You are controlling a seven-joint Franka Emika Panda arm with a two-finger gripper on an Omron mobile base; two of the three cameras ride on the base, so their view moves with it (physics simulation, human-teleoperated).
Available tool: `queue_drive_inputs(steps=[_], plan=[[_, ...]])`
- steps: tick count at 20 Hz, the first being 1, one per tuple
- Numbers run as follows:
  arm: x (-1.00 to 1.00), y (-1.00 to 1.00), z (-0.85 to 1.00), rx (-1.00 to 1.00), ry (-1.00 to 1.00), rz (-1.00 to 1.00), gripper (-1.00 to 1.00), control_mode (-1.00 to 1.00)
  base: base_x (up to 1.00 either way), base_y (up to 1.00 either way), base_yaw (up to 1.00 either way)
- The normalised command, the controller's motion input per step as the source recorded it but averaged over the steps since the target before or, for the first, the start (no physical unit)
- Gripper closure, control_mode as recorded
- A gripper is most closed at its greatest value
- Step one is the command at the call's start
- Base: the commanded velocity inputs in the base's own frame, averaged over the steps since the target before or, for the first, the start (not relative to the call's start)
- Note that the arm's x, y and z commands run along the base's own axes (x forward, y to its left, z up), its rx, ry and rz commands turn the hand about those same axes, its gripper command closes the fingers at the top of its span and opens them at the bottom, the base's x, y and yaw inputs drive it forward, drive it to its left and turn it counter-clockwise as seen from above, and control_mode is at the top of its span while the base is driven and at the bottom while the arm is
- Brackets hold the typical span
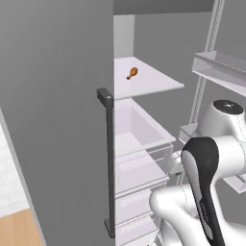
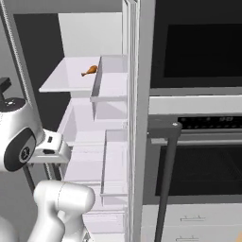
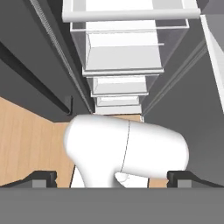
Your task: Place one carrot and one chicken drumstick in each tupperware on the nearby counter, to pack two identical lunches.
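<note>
One chicken drumstick point(image 1: 132, 73) is all I can count of the food: a single small piece, orange-brown and glossy, fat at one end and tapering to a thin darker bone end. It lies alone on the top shelf point(image 1: 153, 84) of the open fridge, a pale flat shelf, toward the shelf's back part and well apart from its front edge; from the right base view the same drumstick point(image 2: 90, 71) sits just beside the upper door bin point(image 2: 111, 78), not in it. Below that shelf I count one deep translucent drawer point(image 1: 141, 129), open at the top, with nothing visible inside it, and under it more pale drawers stacked downward, their contents not readable. The fridge's left door point(image 1: 57, 120) stands open, a broad grey slab with one long dark vertical handle point(image 1: 109, 163) at its edge. Right of the fridge in the right base view are two dark oven fronts, the lower oven point(image 2: 198, 170) behind the dark bar handle of the fridge's open right door. The gripper point(image 3: 112, 177) points down along the stack of drawers toward the wooden floor point(image 3: 30, 135), its two dark finger tips spread wide apart at the bottom of the hand view, nothing between them, far below the shelf with the drumstick.
</note>
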Motion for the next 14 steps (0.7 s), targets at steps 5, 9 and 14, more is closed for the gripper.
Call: queue_drive_inputs(steps=[5,9,14], plan=[[0.0,0.0,0.0,0.0,0.0,0.0,-1.0,1.0,0.2,-0.21,0.02],[0.0,0.0,0.0,0.0,0.0,0.0,-1.0,1.0,0.25,-0.34,0.07],[0.0,0.0,0.0,0.0,0.0,0.0,-1.0,1.0,0.1,-0.09,0.02]])
